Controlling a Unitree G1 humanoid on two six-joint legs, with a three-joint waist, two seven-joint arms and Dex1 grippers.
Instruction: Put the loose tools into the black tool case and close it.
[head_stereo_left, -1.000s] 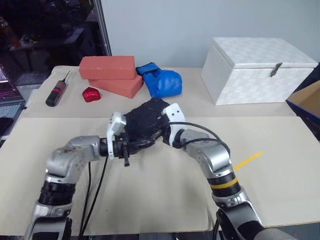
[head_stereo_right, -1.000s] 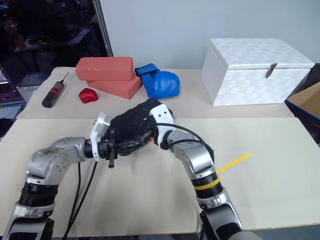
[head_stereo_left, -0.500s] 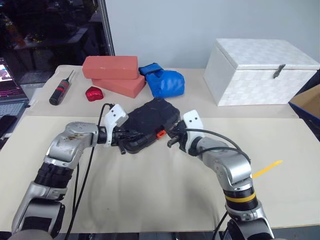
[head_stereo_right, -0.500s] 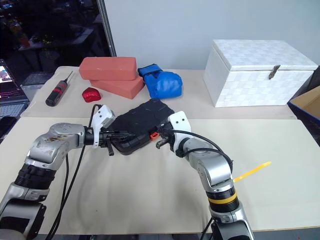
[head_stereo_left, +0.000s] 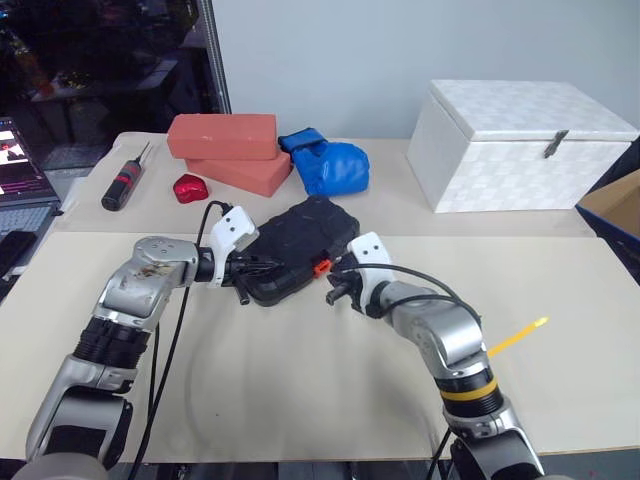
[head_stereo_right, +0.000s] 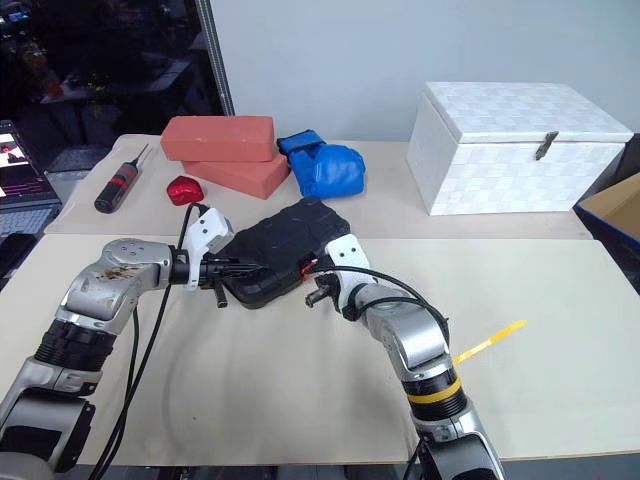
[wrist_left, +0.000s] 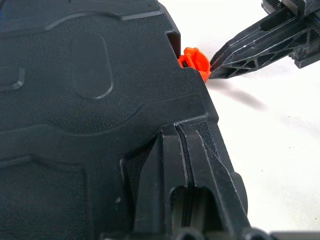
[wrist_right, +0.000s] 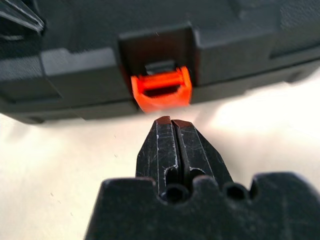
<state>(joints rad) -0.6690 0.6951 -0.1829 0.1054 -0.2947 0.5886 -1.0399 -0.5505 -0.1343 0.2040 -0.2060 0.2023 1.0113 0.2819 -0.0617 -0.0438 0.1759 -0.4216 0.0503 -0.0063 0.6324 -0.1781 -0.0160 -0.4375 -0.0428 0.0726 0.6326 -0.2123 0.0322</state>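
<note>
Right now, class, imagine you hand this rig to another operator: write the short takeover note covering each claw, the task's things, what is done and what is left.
Left claw: shut, pressed flat on the lid of the black tool case.
Right claw: shut, tips just short of the orange latch, not gripping it.
Case: lies on the beige table, lid down. No loose orange-and-black tools lie out on the table, so they seem stowed.
Left: the latch looks unfastened; push it home, probably with the right claw, while the left steadies the lid.
</note>
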